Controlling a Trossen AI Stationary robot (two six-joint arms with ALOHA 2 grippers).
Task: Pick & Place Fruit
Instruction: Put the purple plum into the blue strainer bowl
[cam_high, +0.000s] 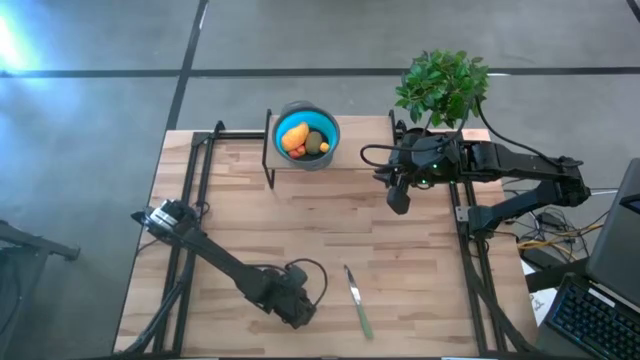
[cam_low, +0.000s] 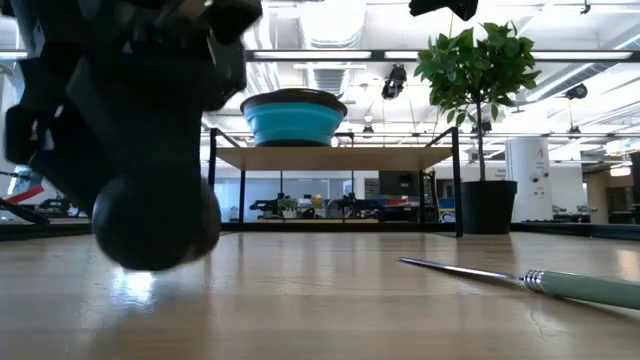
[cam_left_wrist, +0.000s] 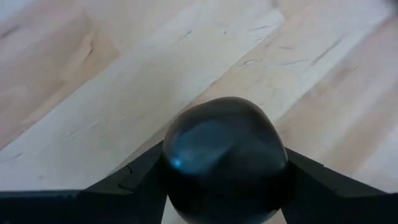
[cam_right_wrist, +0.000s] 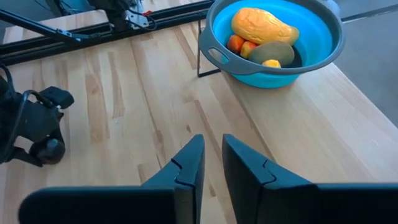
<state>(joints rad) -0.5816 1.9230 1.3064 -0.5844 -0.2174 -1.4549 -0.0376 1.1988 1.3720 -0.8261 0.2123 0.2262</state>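
Left wrist view: black round fruit (cam_left_wrist: 225, 158) clamped between the left end effector's (cam_left_wrist: 225, 186) fingers (cam_left_wrist: 134, 180), held just above the wooden surface (cam_high: 300, 225) near its front edge. Right end effector (cam_right_wrist: 212, 163) up by the blue bowl (cam_right_wrist: 323, 53), fingers nearly together, holding nothing. Elongated orange-yellow fruit (cam_right_wrist: 262, 26), olive-brown oval (cam_right_wrist: 273, 53), tiny red (cam_right_wrist: 235, 43) and tiny orange (cam_right_wrist: 271, 63) pieces inside the bowl; green-handled knife (cam_high: 358, 303) lying just beside the left end effector.

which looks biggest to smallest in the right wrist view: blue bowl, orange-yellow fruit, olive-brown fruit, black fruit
1. blue bowl
2. orange-yellow fruit
3. olive-brown fruit
4. black fruit, though it sits farther from this camera, at the left gripper, so unsure
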